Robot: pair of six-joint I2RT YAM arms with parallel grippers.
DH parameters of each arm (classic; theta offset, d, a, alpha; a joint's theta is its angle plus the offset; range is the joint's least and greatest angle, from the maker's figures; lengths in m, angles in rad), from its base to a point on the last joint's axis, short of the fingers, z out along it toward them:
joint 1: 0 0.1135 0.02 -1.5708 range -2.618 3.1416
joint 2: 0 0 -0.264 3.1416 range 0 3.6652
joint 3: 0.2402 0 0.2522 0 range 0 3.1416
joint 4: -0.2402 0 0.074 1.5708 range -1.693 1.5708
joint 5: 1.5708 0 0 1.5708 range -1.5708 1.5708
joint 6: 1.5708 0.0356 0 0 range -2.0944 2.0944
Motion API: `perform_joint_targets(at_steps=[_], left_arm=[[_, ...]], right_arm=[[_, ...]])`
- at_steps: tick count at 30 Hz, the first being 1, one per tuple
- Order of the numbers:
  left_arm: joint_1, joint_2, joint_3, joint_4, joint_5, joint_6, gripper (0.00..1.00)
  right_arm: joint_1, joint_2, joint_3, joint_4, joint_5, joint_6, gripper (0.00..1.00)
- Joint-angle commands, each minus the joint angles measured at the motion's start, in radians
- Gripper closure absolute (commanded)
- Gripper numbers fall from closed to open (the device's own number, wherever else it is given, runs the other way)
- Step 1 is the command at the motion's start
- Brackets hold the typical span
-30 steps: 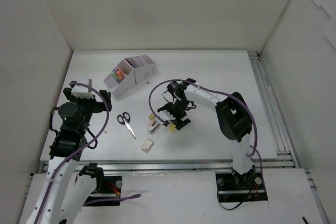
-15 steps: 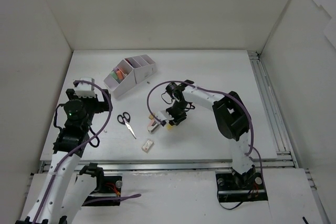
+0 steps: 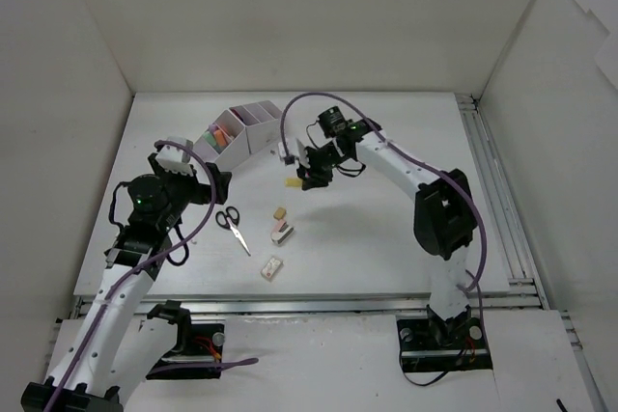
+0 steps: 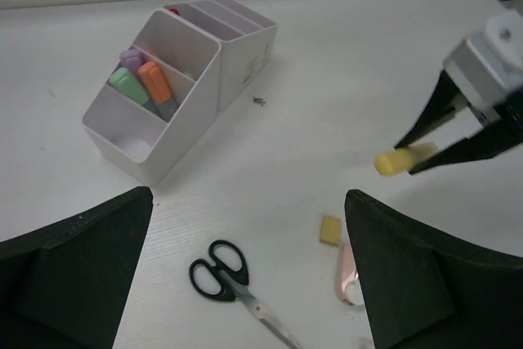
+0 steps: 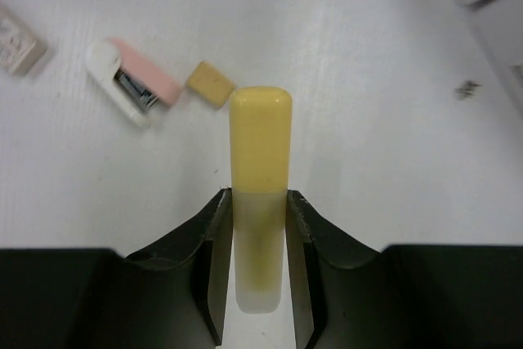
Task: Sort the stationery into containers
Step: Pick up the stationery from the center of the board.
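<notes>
- Nearest, an eraser (image 3: 271, 266), a pink-and-white item (image 3: 282, 232) and scissors (image 3: 230, 224) lie on the surface (image 3: 381, 238); the left hand (image 4: 248, 199) hovers wide open and empty.
- Further, the right hand (image 5: 258, 199) is closed on the yellow highlighter (image 5: 260, 145), held above the surface.
- It looks light, stiff and smooth, probably slippery; the grip sits about its middle, which seems safer than a hold at the tail.
- Farthest, the organizer (image 3: 263, 138) stands with other highlighters (image 4: 140, 79) in one compartment.
</notes>
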Motion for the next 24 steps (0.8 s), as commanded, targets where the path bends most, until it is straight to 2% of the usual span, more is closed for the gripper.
perform_joint_targets(at_steps=[1,2,3,5,7,9,11,14,23,24], left_arm=[[-0.022,0.014,0.047,0.194,0.122,-0.099,0.01],[-0.022,0.02,0.044,0.24,0.151,-0.114,0.01],[-0.034,0.022,0.044,0.262,0.155,-0.143,0.0],[-0.034,0.037,0.038,0.306,0.157,-0.175,0.0],[-0.043,0.06,0.034,0.372,0.169,-0.206,0.01],[-0.054,0.08,0.04,0.427,0.194,-0.22,0.0],[-0.066,0.124,0.069,0.449,0.212,-0.241,0.01],[-0.103,0.198,0.113,0.442,0.203,-0.237,0.01],[-0.112,0.349,0.158,0.445,0.126,-0.274,0.01],[-0.112,0.353,0.153,0.448,0.122,-0.28,0.05]], right_arm=[[-0.032,-0.152,-0.037,0.383,-0.147,0.427,1.0],[-0.03,-0.197,-0.079,0.502,-0.074,0.522,1.0],[-0.026,-0.22,-0.172,0.771,-0.026,0.711,1.0],[-0.021,-0.266,-0.243,0.982,0.051,0.878,1.0],[-0.022,-0.278,-0.28,1.133,0.047,1.036,1.0],[-0.006,-0.272,-0.288,1.189,0.077,1.189,1.0],[0.025,-0.271,-0.325,1.276,0.135,1.249,1.0],[0.089,-0.284,-0.365,1.315,0.216,1.253,1.0],[0.148,-0.333,-0.411,1.336,0.229,1.274,1.0],[0.149,-0.338,-0.417,1.341,0.229,1.286,1.0]])
